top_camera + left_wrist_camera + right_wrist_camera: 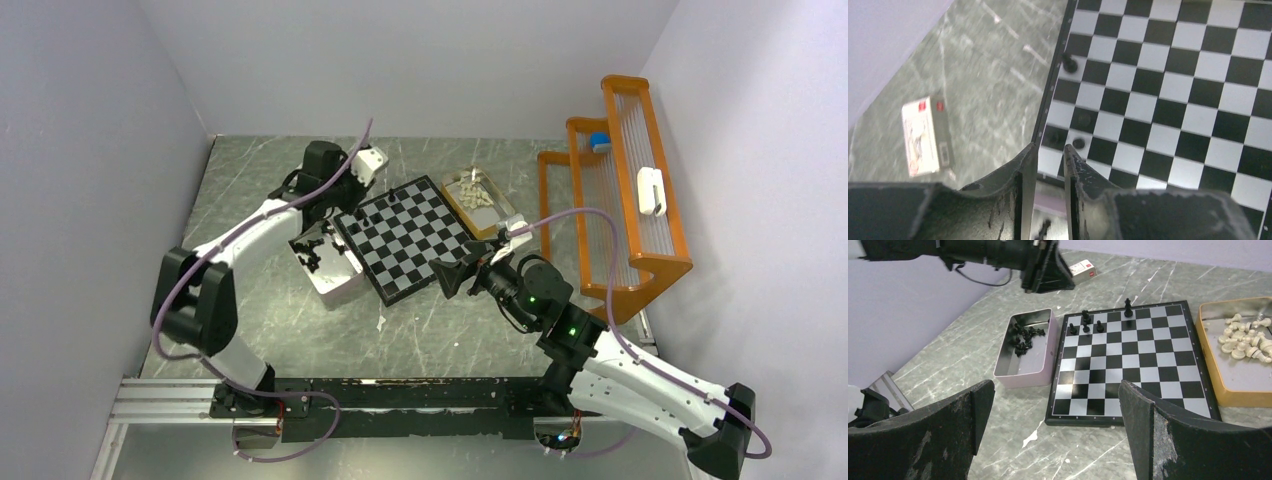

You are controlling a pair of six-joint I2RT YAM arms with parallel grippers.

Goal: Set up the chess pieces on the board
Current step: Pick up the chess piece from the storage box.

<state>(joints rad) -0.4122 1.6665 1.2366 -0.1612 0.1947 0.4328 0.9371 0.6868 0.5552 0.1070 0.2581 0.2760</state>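
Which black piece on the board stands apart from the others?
The tallest piece, alone along the edge; the other four cluster in the corner by the tin.

No legible text, brand, number or sign anywhere. Closest candidate: small white box (926, 136) lying flat on the counter (988, 65), well apart from the left edge of the board (1168, 90). Carries red patches at one end and a faint printed picture on its face, with lettering too blurred to read. Along the board's dark rim, tiny pale marks beside the squares, too small to make out.
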